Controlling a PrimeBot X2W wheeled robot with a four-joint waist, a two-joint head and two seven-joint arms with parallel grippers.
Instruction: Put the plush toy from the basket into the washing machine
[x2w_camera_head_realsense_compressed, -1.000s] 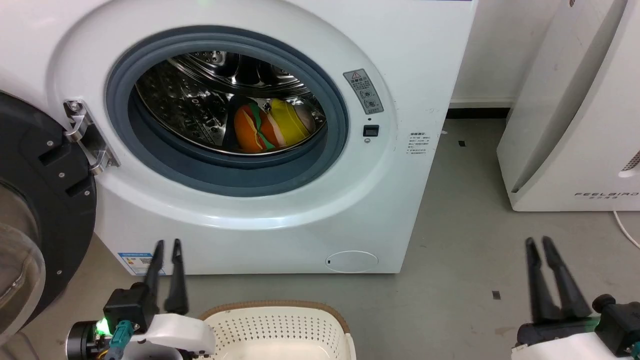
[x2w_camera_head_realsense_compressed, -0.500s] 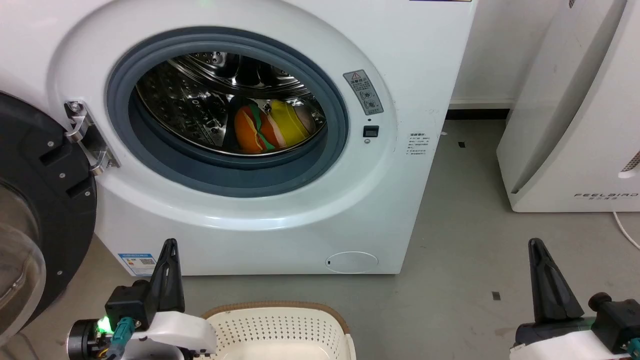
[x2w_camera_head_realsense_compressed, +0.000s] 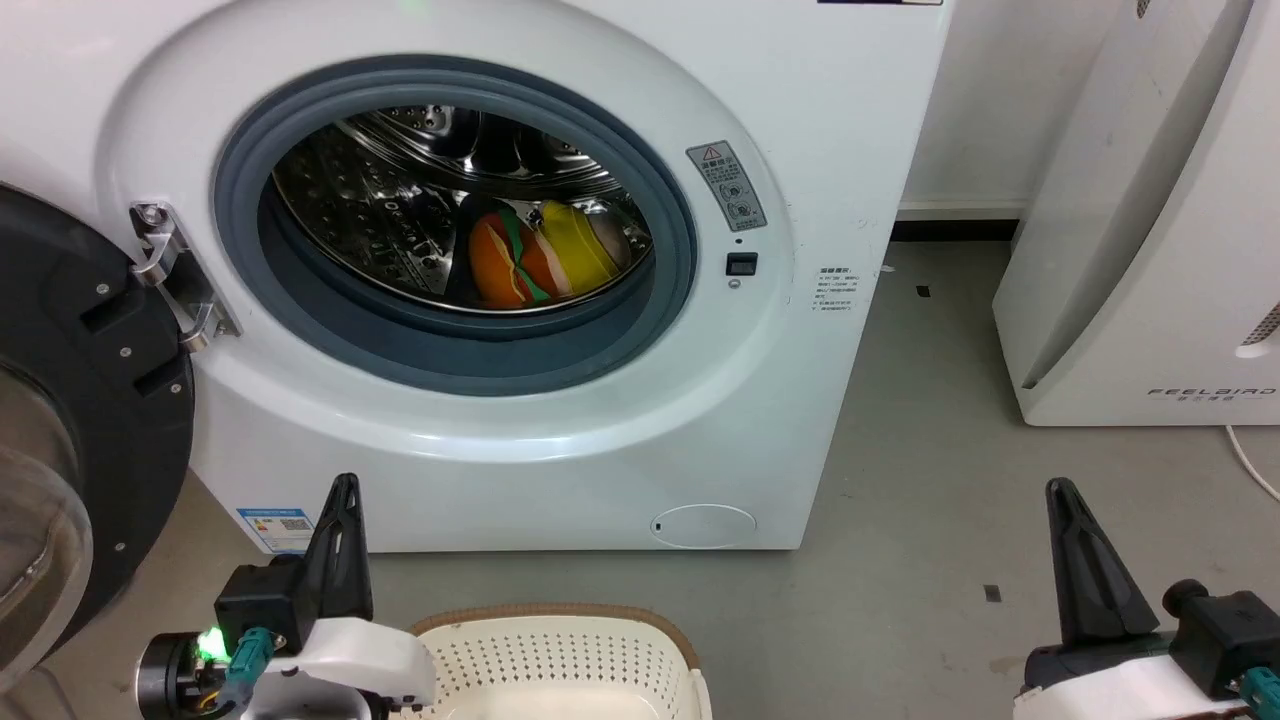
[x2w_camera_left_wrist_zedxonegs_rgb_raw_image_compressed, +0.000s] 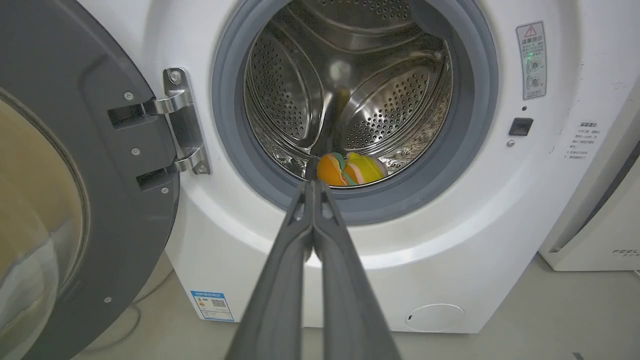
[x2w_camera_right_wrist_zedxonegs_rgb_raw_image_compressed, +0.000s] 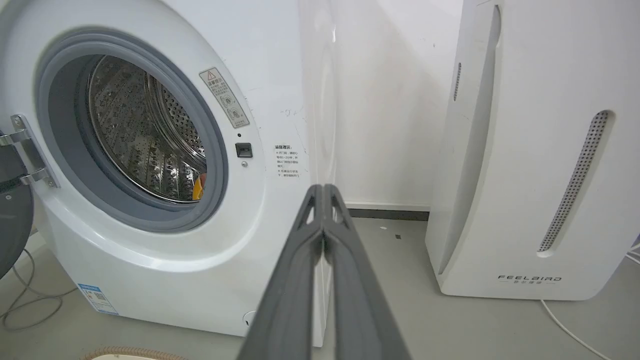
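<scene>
At far left of the head view, the black-framed glass door (x2w_camera_head_realsense_compressed: 95, 400) hangs wide open on its hinge, well off the porthole. Next right and low down is the left gripper (x2w_camera_head_realsense_compressed: 343, 485), fingers pressed flat together and holding nothing. The left wrist view agrees: the tips meet in front of the grey seal.

In the centre, the plush toy (x2w_camera_head_realsense_compressed: 540, 255) lies inside the washing machine (x2w_camera_head_realsense_compressed: 820, 120), on the drum floor just behind the rubber seal. Its orange burger part is to the left, the yellow to the right, and a bit of pale head is at the far right. It looks fully inside, with nothing draped over the lip.

Below, at the bottom edge, the basket (x2w_camera_head_realsense_compressed: 560, 610) sits on the floor just beside the left forearm. What shows of it is bare perforated wall.

Low right is the right gripper (x2w_camera_head_realsense_compressed: 1062, 490), also pinched together and empty, well apart from the machine. At far right stands the white FEELBIRD appliance (x2w_camera_head_realsense_compressed: 1150, 300), which isn't involved.

Judgement: the placing looks done, so the step in hand is the retreat.
- Carry both arms low and out of the doorway.
- Don't sweep left into the door.
- Don't let the left forearm nudge the basket.
- Give the right arm room from the appliance.
- Don't reach back in. The toy is soft and sits near the front of the drum, so a bump could probably roll it onto the seal.
- Closing the door isn't part of the task.
</scene>
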